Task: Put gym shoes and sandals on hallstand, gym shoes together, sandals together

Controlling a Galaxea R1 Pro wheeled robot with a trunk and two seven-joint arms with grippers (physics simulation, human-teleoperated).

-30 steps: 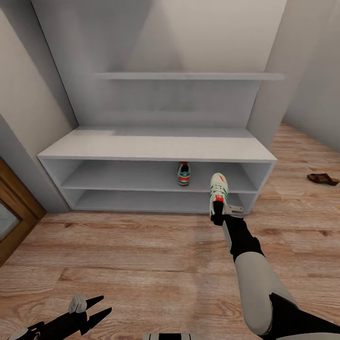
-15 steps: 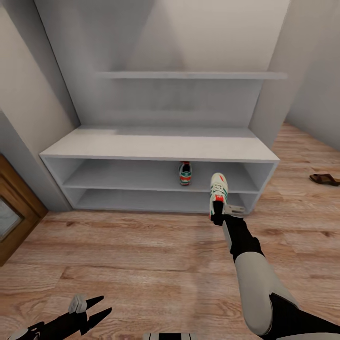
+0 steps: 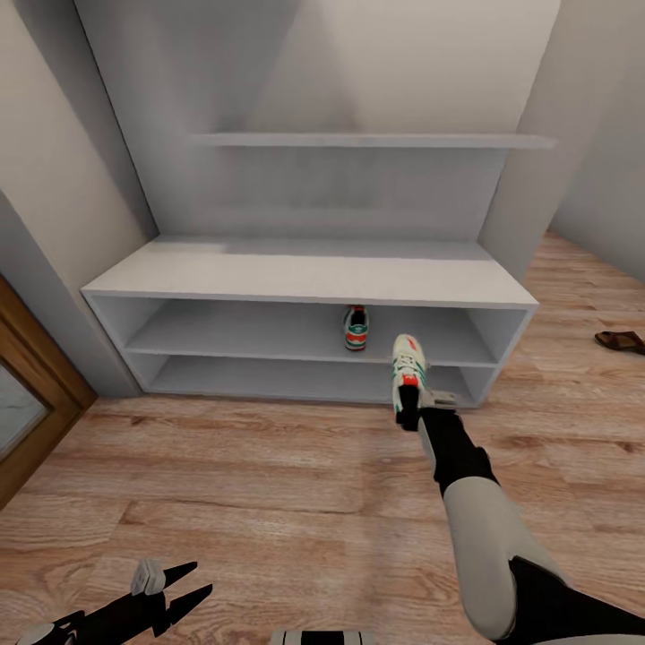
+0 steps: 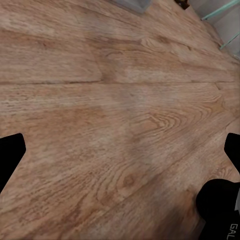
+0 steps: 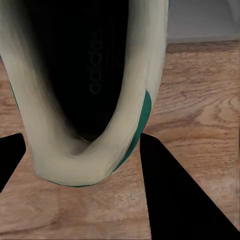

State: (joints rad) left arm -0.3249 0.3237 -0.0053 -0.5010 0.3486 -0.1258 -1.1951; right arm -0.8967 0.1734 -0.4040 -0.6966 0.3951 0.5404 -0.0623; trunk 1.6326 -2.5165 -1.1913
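Before the pale-grey shoe rack (image 3: 305,278), the right gripper (image 3: 408,405) holds one gym shoe (image 3: 408,358) by its heel, toe pointing at the rack's open shelves, its fingers closed on the collar. Compared with a second ago the whole scene sits slightly further right and the wall shelf a little higher in the head view, which is the camera shifting; the held shoe sits a touch lower and nearer the rack front than before. The second gym shoe (image 3: 356,328) stands on the upper of the two low shelves, heel outward, left of the held one and well inside the shelf edge. Bare shelf lies open on both sides of it, and the bench top and the wall shelf (image 3: 372,141) above carry nothing. One brown sandal (image 3: 620,340) lies on the wood floor (image 3: 233,466) far to the right, partly cut off by the picture's edge. A wooden door frame (image 3: 36,403) closes in the left side. The left gripper (image 3: 175,587) hangs low over the floor with its fingers spread apart and nothing between them; the arm behind it is cropped at the corner. Seen from the right wrist, the shoe's dark opening and cream collar (image 5: 95,100) block most of the rack, and the printed lettering inside is faint.
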